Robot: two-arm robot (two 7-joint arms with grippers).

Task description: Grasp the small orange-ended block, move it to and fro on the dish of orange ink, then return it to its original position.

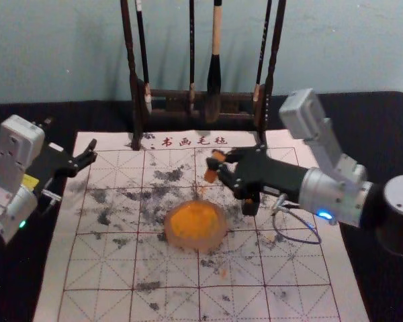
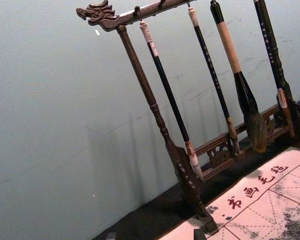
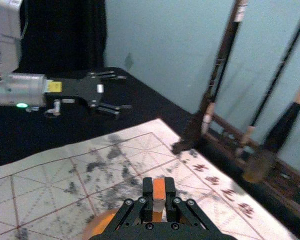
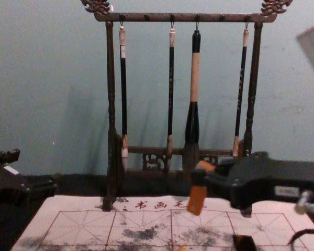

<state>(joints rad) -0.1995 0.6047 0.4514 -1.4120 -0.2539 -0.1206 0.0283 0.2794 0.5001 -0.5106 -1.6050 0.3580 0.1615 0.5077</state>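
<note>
My right gripper (image 1: 219,168) is shut on the orange-ended block (image 1: 210,176), which is held tilted above the mat, behind and slightly right of the dish of orange ink (image 1: 195,226). Seen from the chest, the block (image 4: 197,201) hangs from the gripper (image 4: 203,179), its orange lower end clear of any dish. The right wrist view has the block (image 3: 159,194) pinched between both fingers of that gripper (image 3: 159,186), with part of the dish (image 3: 101,224) beyond. My left gripper (image 1: 72,136) is parked open at the mat's left edge, holding nothing; its fingertips (image 2: 199,234) edge into its wrist view.
A dark wooden rack (image 1: 136,111) with several hanging brushes stands at the mat's back edge. The gridded mat (image 1: 101,268) has black smudges and small orange marks. A small dark object (image 1: 250,205) is below the right gripper, right of the dish.
</note>
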